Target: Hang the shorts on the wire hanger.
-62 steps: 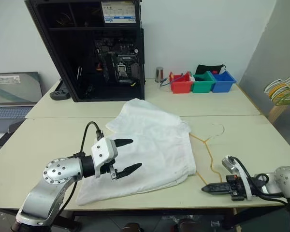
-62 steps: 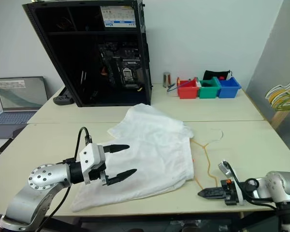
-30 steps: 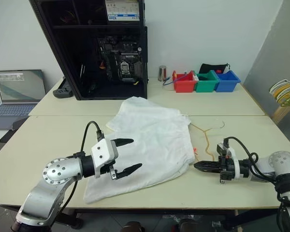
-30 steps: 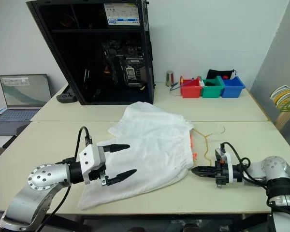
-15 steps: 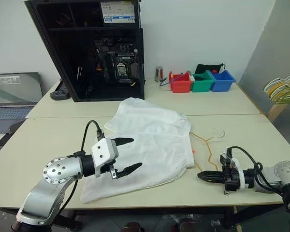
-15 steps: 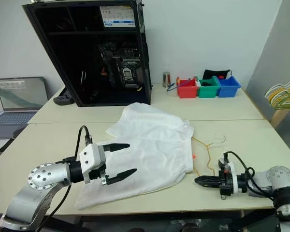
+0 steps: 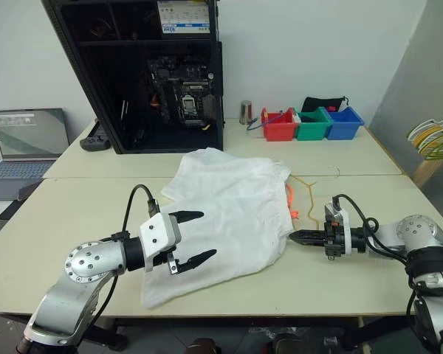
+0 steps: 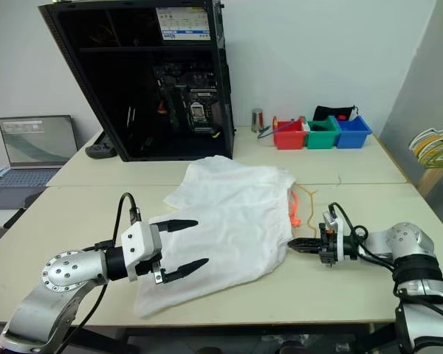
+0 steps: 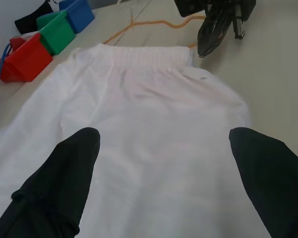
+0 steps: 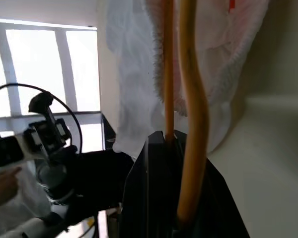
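Observation:
The white shorts [image 7: 229, 214] lie wrinkled across the middle of the table. My left gripper [image 7: 207, 234] hovers open over their near left part, its black fingers [image 9: 64, 173] spread wide with nothing between them. The thin yellow-tan wire hanger [image 7: 312, 200] lies on the table along the shorts' right edge, its hook pointing to the far side. My right gripper [image 7: 292, 237] is shut on the hanger's wire [image 10: 191, 99], its tip right at the shorts' near right corner. An orange cord shows beside the shorts' right edge.
An open black computer case [image 7: 155, 74] stands at the back left, with a laptop [image 7: 26, 140] further left. A metal can [image 7: 245, 112] and red [image 7: 278, 125], green [image 7: 312, 124] and blue [image 7: 345, 122] bins line the far edge. Stacked hangers [image 7: 435, 136] sit off the table's right.
My right gripper has moved in towards the shorts' right corner with the hanger in it and has rolled. The hanger has shifted with it. The left gripper has stayed in place.

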`<state>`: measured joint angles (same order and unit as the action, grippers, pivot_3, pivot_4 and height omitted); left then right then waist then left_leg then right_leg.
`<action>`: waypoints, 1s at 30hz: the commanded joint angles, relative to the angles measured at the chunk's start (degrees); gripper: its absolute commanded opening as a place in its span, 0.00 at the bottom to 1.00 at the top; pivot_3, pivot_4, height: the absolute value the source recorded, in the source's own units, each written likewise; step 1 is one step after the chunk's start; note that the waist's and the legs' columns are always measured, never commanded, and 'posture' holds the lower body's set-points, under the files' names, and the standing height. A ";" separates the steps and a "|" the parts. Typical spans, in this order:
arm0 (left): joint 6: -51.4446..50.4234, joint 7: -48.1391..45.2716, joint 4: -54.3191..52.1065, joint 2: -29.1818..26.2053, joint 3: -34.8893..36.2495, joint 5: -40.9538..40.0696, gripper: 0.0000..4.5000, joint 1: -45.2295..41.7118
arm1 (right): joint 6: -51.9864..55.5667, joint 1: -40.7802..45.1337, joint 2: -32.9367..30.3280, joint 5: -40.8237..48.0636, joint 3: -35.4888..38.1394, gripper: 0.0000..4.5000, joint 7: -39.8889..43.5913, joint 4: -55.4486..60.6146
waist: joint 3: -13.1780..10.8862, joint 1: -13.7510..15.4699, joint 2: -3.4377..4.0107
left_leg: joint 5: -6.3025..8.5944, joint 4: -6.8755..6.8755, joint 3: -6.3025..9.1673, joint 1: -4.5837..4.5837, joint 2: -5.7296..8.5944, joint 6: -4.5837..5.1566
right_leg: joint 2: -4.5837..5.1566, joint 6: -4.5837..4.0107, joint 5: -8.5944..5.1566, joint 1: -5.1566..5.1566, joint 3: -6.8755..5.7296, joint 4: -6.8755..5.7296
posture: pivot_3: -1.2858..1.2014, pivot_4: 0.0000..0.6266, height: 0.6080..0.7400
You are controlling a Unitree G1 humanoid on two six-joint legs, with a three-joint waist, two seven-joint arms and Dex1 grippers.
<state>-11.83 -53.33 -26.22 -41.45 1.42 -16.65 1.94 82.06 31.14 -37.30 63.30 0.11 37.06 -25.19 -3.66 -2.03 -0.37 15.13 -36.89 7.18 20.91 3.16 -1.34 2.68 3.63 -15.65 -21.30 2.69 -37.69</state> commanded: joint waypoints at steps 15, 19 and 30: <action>-19.44 -21.76 35.80 -7.51 -2.52 -10.29 0.99 -64.34 | -42.41 10.49 -6.42 -46.53 -20.62 0.00 5.21 29.64 | -0.10 -3.00 -0.25 | -0.06 -0.08 0.24 0.47 -0.16 -0.24 | -0.16 -0.24 0.21 -0.50 -0.13 -0.06 | 0.47 0.00 1.00; -13.29 -29.17 42.96 -8.04 -7.53 -5.03 0.99 -69.24 | -45.99 9.54 -5.78 -52.02 -22.15 0.00 5.27 29.03 | -0.08 -4.32 -0.20 | -0.23 -0.06 0.26 0.89 0.14 -0.54 | 0.17 -0.26 0.19 -1.04 -0.06 -0.15 | 0.47 0.00 1.00; 23.09 -26.08 77.99 0.61 -15.81 15.71 0.99 -77.67 | -54.20 7.81 -4.99 -64.52 -22.89 0.00 4.17 32.17 | -0.12 -4.66 -0.24 | -0.21 -0.14 0.38 0.94 0.28 -0.48 | 0.31 -0.19 0.20 -1.02 -0.20 -0.21 | 0.45 0.00 1.00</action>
<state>7.04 -80.61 49.08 -41.13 -15.39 -2.44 -72.67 29.71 38.74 -42.23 0.68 -23.88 41.28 4.90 -3.77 -6.70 -0.61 14.92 -37.04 7.56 21.85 3.45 -1.82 2.99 3.45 -15.44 -22.32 2.50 -37.91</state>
